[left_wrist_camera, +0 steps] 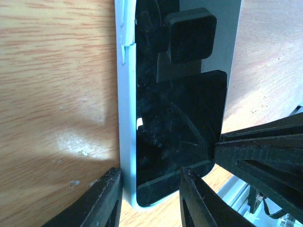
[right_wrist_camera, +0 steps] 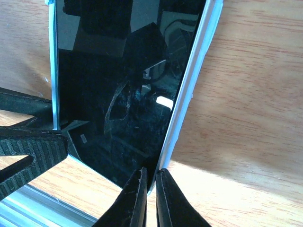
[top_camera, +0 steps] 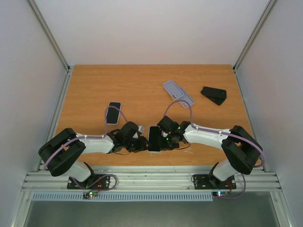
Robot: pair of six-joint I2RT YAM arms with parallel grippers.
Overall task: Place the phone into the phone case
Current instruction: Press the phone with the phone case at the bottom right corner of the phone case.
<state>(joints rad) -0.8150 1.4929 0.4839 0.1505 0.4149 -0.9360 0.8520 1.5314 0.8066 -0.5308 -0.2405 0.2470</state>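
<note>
The phone (top_camera: 154, 137) has a black screen and a light blue rim, and both grippers hold it just above the table's near edge. My left gripper (top_camera: 142, 142) grips its lower left corner. In the left wrist view (left_wrist_camera: 150, 172) one finger rests against the blue rim (left_wrist_camera: 125, 118) and the other on the screen. My right gripper (top_camera: 164, 140) pinches the phone's right edge, its jaws nearly closed in the right wrist view (right_wrist_camera: 151, 170). Two overlapping lavender phone cases lie apart, toward the back right of centre.
A second phone (top_camera: 113, 112) lies on the wooden table left of centre. A black wedge-shaped object (top_camera: 214, 94) sits at the back right. The metal rail (top_camera: 151, 179) runs along the near edge. White walls close in both sides.
</note>
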